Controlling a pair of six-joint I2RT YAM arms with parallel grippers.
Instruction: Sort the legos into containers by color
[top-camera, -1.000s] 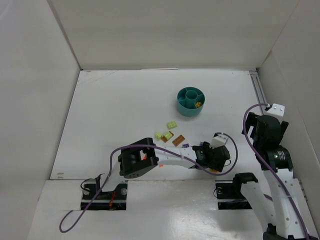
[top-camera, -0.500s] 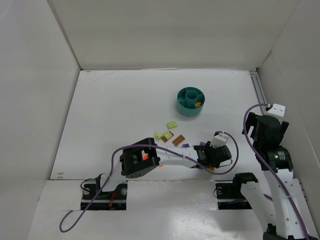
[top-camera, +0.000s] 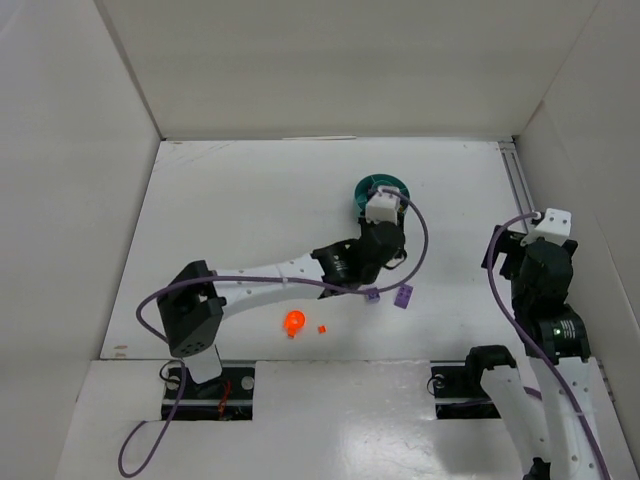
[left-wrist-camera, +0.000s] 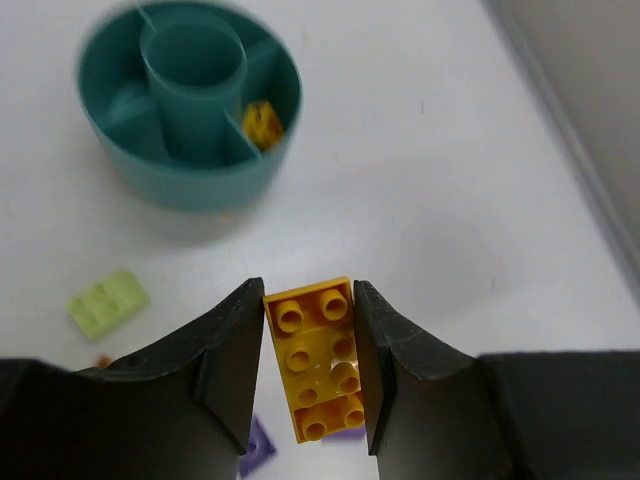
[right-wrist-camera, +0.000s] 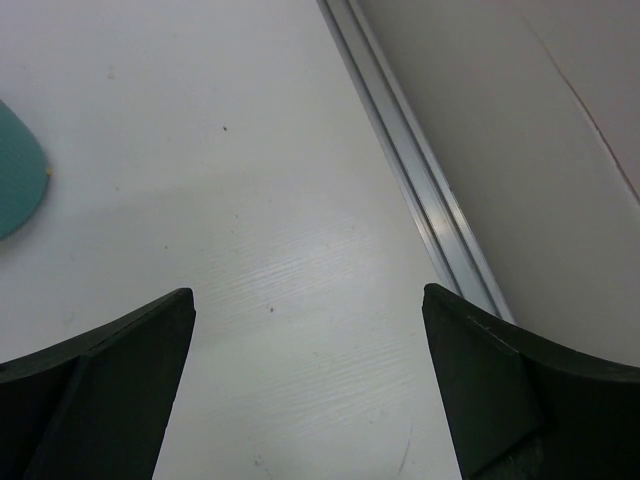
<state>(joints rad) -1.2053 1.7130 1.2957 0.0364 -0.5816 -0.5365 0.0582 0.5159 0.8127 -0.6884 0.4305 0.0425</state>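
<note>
Left jaws clamped on one yellow-gold brick, a two-by-four, studs facing the wrist camera, held over the bench near the round teal tub. One yellow piece sits in a wedge section. On the bench: two purple bricks, one pale green brick, one roundish orange piece, one tiny orange-red bit. Right jaws spread wide, holding nothing.
</note>
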